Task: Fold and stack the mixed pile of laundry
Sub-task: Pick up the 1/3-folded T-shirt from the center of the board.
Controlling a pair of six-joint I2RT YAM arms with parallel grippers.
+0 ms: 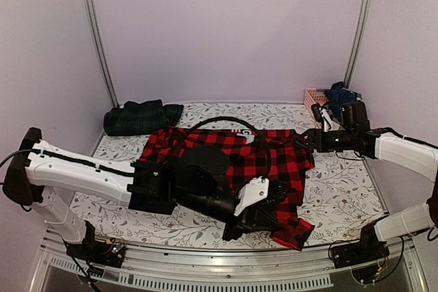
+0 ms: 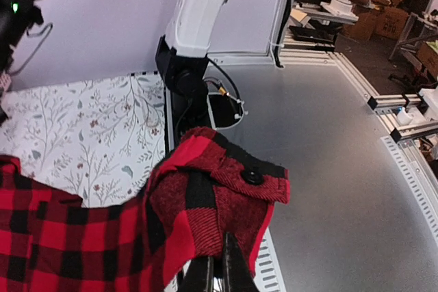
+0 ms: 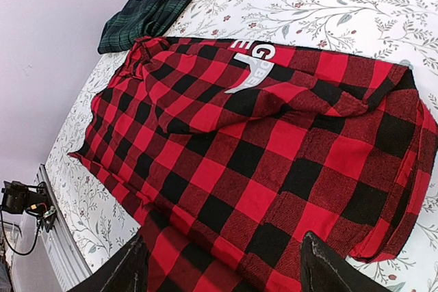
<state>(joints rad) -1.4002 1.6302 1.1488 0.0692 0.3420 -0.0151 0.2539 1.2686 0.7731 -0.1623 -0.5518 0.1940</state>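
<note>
The red-and-black checked flannel shirt point(image 1: 233, 158) lies spread on the table. My left gripper point(image 1: 272, 226) reaches to the near right and is shut on the shirt's sleeve cuff point(image 2: 226, 196), which has a black button and hangs past the table's near edge. My right gripper point(image 1: 309, 140) is open wide and empty, hovering over the shirt's right side point(image 3: 274, 169); its fingertips point(image 3: 328, 268) frame the checked cloth. The dark green tartan piece point(image 1: 142, 117) lies folded at the back left, also in the right wrist view point(image 3: 140, 18). Dark navy clothes point(image 1: 340, 92) sit at the back right.
A pink slatted basket point(image 1: 313, 95) stands at the back right corner by the navy clothes. The white leaf-patterned cloth point(image 1: 342, 189) covers the table. The right arm's base point(image 2: 188, 66) and the metal rail run along the near edge. Walls close in on the left, back and right.
</note>
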